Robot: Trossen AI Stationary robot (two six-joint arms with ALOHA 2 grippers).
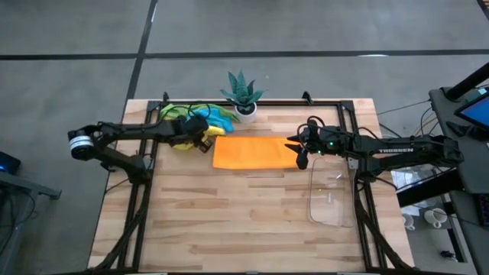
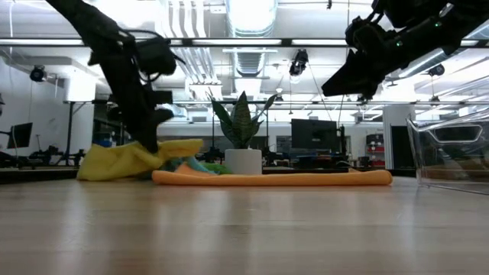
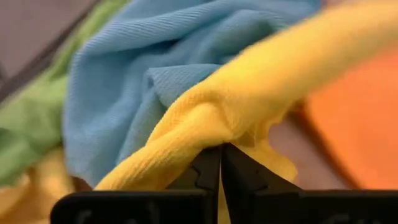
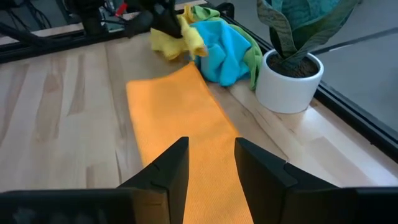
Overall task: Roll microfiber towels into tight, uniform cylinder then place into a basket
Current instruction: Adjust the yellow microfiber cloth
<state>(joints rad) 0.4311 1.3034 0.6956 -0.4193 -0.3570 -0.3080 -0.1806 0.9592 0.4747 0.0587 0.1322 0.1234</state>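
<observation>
Pinching the yellow towel [image 3: 249, 99] at the far-left pile, left gripper [image 3: 221, 171] is clamped; right gripper [image 4: 211, 165] hovers spread above the orange towel's [image 1: 254, 153] right end.

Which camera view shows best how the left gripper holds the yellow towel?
The left wrist view: the left gripper is shut on the yellow towel, and the pinched fold fills the picture. The high view shows only the gripper over the towel pile. The low view shows it from the side. The right wrist view shows it far off.
</observation>
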